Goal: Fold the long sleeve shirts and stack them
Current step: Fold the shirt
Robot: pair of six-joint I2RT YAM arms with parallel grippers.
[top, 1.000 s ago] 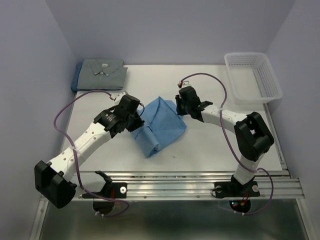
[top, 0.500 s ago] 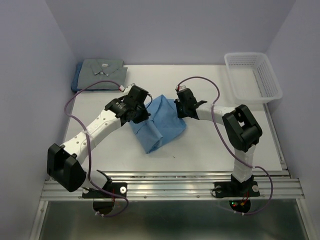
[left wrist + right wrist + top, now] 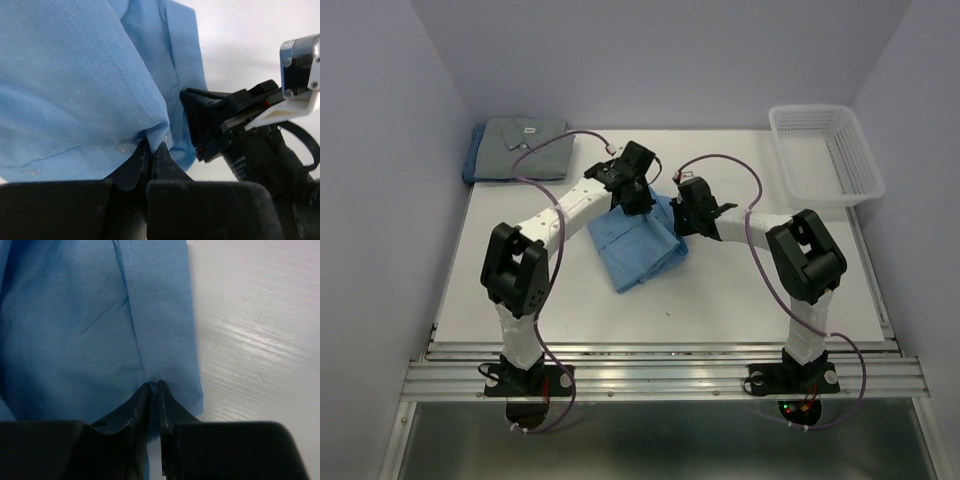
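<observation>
A light blue long sleeve shirt point(image 3: 632, 248) lies partly folded in the middle of the table. My left gripper point(image 3: 644, 203) is at its far edge, shut on a fold of the cloth point(image 3: 75, 90) next to a button; its fingertips point(image 3: 151, 146) pinch that fold. My right gripper point(image 3: 677, 222) is at the shirt's right edge, and its jaws point(image 3: 154, 384) are shut on the blue hem point(image 3: 165, 340). The two grippers are close together. A folded grey shirt point(image 3: 525, 145) with a white neck label lies on a darker blue one point(image 3: 472, 168) at the back left.
A white mesh basket point(image 3: 825, 155) stands at the back right corner. The purple walls close in the table on three sides. Bare white table point(image 3: 770, 290) shows to the front and right of the shirt.
My left arm has swung from the shirt's left side to its far edge, carrying cloth over toward my right gripper. The right gripper has closed on the hem.
</observation>
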